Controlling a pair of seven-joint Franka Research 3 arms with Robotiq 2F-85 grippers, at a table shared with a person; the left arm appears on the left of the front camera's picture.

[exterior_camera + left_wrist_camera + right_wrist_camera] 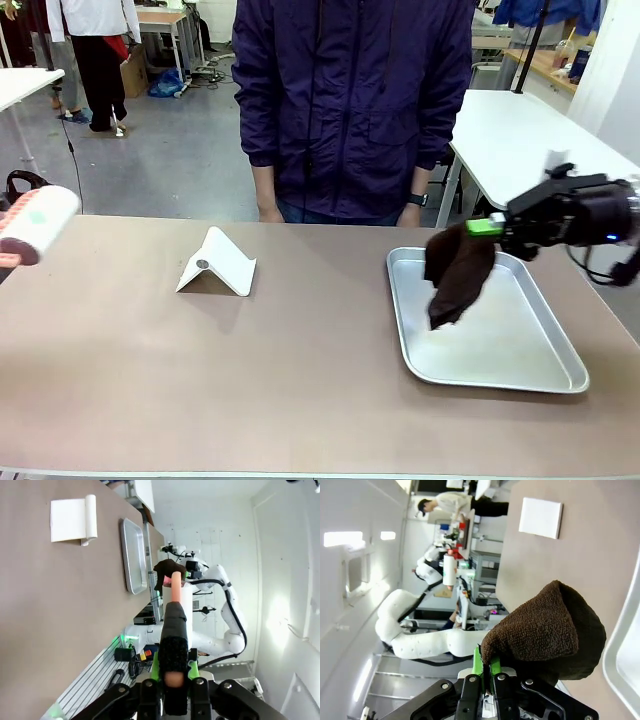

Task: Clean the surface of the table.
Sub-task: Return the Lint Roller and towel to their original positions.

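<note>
**Both claws clamped, table still bare of contact**

Taupe tabletop (300, 370) fills your front view, wide, flat and matte, with a thin pale edge along the near side. A person in a dark jacket (350, 100) stands at the far edge, hands hanging just behind it.

Your right arm reaches in from the right, held roughly level above the tray (520, 370), its wrist pointing toward the middle. Your left arm sits at the far left edge, raised off the table.

On the tabletop you see a white folded stand (217, 265) left of centre and the silver tray on the right, well apart from each other.

Your right gripper (484, 227) is clamped on a dark brown cloth (458, 275); the cloth hangs down over the tray, its lower end well above the tray floor. It does not touch. Your left gripper (172, 672) is clamped on the handle of a lint roller (38, 222), whose pale head hovers above the table's left edge.
</note>
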